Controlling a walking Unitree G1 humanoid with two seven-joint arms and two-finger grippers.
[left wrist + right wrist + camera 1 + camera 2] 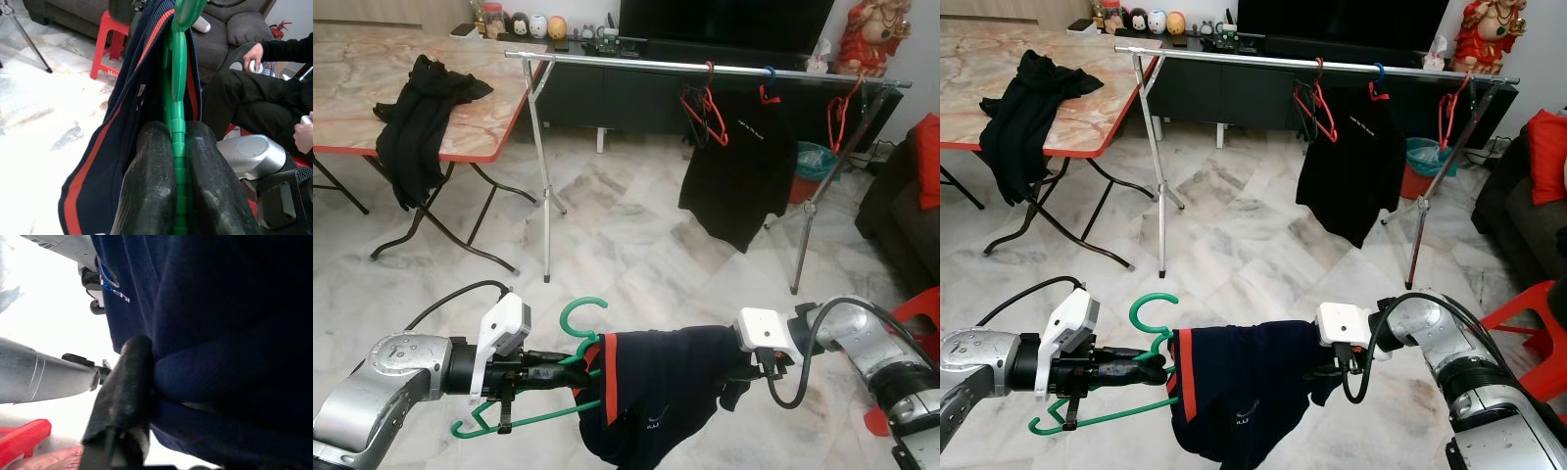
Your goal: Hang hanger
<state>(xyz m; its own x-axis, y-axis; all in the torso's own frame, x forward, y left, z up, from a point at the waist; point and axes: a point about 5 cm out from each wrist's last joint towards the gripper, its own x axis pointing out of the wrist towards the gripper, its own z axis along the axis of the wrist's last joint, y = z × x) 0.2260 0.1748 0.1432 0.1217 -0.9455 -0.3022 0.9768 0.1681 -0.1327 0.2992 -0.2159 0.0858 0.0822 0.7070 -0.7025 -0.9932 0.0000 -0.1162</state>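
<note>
- Your left gripper (176, 147): jaws clamped on the green hanger (570, 367), well short of the clothes rail (636, 64).
- Navy shirt (656, 397) is only partly on the hanger.
- Your right gripper (736, 387): jaws pinching the shirt's far side.

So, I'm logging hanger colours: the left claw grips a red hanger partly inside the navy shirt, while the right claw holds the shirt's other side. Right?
Not quite: the hanger in the left claw is green, not red, as the left wrist view shows. The rest stands: it is partly inside the navy shirt, and the right claw holds the shirt's other side.
</note>
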